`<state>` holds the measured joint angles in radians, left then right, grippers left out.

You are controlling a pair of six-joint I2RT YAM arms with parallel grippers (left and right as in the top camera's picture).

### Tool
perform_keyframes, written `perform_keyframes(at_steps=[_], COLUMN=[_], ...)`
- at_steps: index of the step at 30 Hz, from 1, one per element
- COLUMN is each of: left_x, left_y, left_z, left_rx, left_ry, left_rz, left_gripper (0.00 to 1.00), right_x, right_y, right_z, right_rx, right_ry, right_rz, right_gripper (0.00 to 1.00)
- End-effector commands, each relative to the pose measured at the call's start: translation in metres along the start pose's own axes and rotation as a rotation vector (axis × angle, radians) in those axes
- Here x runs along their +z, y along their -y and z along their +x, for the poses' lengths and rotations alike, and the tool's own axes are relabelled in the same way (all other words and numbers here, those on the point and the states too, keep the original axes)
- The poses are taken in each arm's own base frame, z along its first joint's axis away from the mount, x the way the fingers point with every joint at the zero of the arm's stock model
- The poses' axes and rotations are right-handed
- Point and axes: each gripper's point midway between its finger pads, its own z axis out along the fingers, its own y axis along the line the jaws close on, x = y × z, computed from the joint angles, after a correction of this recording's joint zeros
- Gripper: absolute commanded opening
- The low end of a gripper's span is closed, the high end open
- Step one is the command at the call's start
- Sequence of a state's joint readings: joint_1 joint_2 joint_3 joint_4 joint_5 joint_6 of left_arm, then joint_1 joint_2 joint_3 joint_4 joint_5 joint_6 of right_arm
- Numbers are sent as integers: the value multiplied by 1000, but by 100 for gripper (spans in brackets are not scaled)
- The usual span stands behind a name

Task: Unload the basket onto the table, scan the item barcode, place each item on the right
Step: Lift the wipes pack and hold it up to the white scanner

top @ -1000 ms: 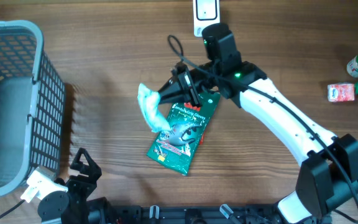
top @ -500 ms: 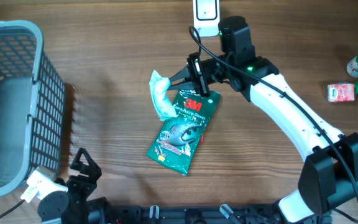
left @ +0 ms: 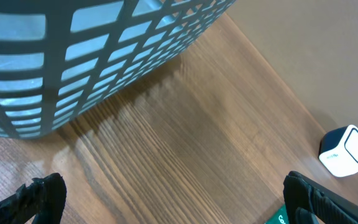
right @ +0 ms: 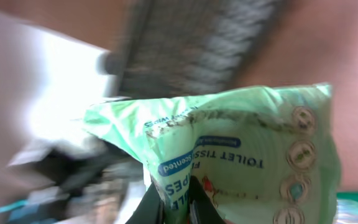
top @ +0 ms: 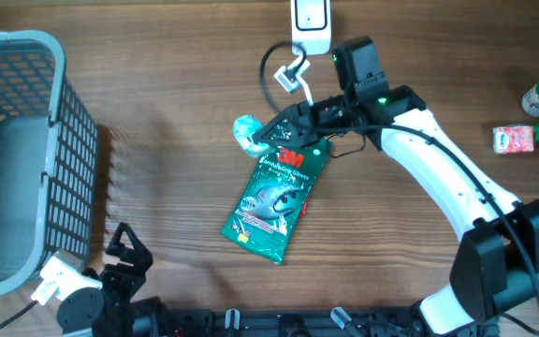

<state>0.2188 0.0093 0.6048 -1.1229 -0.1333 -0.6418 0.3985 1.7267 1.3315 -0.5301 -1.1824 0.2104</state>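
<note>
Right gripper (top: 263,134) clamps wipes pack (top: 247,131) — green packet (top: 274,198) beside; scanner (top: 309,22) near.

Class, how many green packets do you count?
2: a pale wipes pack in the right gripper; a dark packet flat on the table. The basket may hide more.

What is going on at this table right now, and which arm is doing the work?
The right gripper is shut on a pale green pack of wipes, holding it near the white scanner at the far edge of the table. A dark green packet lies flat on the wood just beside it. The left gripper sits open and idle at the near edge, next to the grey basket. Whether the barcode faces the scanner cannot be told.
</note>
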Motion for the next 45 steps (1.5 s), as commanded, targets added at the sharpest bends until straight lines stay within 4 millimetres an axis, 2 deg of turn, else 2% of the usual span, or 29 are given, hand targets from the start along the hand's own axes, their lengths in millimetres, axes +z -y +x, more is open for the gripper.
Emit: perform_keyframes(at_steps=[1,4,9,11,14,16,18,21,24,29,33,34,40,45], left_x=[0,0,0,0,0,0,0,0,0,0,0,0,0,0], left_y=[-2,-2,-2,-2,-2,-2,-2,-2,-2,-2,-2,-2,-2,-2], left_z=[-1,-1,-1,-1,-1,-1,-1,-1,-1,-1,-1,-1,-1,-1], left_rx=[-7,-7,-7,-7,-7,-7,-7,-8,-7,-7,-7,-7,-8,-7], left_ry=[10,10,10,10,10,10,10,10,10,10,10,10,10,10], left_rz=[-10,-10,-10,-10,-10,-10,-10,-10,-10,-10,-10,-10,-10,-10], left_gripper=[100,100,100,100,100,100,100,100,100,100,100,100,100,100], right_x=[-37,-52,-72,-80,-85,-86,-87,-85,-83,-68,-59,-59,-60,-68], right_y=[114,136,157,155,148,143,137,139,166,220,256,259,258,261], right_z=[-9,-17,-56,-75,-91,-100,-116,-144,-172,-202,-215,-215,-223,-224], right_rx=[-199,-212,-290,-274,-197,-196,-228,-296,-284,-250,-181,-177,-200,-145], right_ry=[8,26,158,264,376,399,422,428,449,473,515,520,555,591], right_rz=[691,835,1001,1035,1023,1015,1011,1024,1076,1076,1063,1062,1054,1046], right_gripper=[4,4,4,4,5,4,5,4,4,4,4,4,5,4])
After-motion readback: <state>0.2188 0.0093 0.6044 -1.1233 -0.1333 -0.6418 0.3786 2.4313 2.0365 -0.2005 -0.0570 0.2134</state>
